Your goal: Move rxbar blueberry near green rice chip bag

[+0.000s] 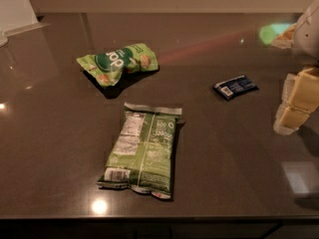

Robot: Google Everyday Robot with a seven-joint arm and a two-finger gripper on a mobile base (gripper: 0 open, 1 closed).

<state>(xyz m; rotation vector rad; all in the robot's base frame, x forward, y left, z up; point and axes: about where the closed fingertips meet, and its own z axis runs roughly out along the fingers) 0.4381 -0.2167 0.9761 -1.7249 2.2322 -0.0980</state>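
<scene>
nearest the camera lies the big flat green bag (pixel 142 153), printed panels up, off to the left of the claw (pixel 298 101) and closer to the viewer. the claw hangs at the right edge above the table (pixel 50 133); it is wide open. the blue bar (pixel 235 86) lies flat near the claw's left and a little farther back, its long axis pointing roughly toward the claw, slightly slanted. the small green chip bag (pixel 119 62) sits well beyond the bar in the same direction, so the carry likely runs leftward
</scene>
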